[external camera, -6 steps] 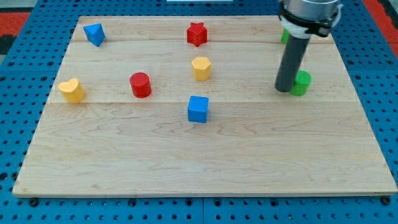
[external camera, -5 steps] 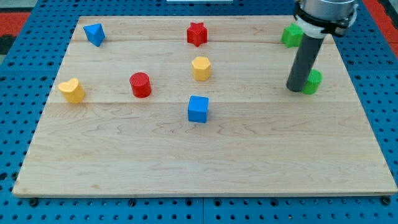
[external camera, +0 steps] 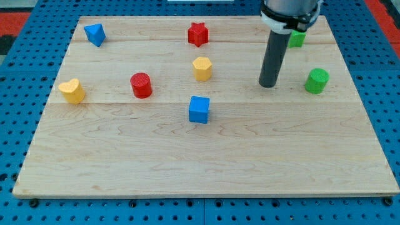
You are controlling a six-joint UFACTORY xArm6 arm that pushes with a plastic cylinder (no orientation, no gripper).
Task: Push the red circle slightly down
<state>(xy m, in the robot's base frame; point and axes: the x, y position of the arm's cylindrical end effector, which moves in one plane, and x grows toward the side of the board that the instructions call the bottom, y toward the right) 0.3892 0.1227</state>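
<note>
The red circle (external camera: 141, 85) is a short red cylinder on the wooden board (external camera: 206, 156), left of centre. My tip (external camera: 268, 84) rests on the board far to the view's right of it, touching no block. The green cylinder (external camera: 317, 80) stands a little to the right of my tip. The yellow hexagon-like block (external camera: 202, 68) lies between my tip and the red circle, slightly higher in the view.
A blue cube (external camera: 199, 109) sits below the yellow block. A red star (external camera: 198, 34) is at top centre, a blue triangular block (external camera: 95, 34) at top left, a yellow heart (external camera: 72, 90) at left. A green block (external camera: 296, 39) is partly hidden behind the rod.
My tip first pushed right against the green cylinder, nudging it right, then moved left away from it. The other blocks have not moved.
</note>
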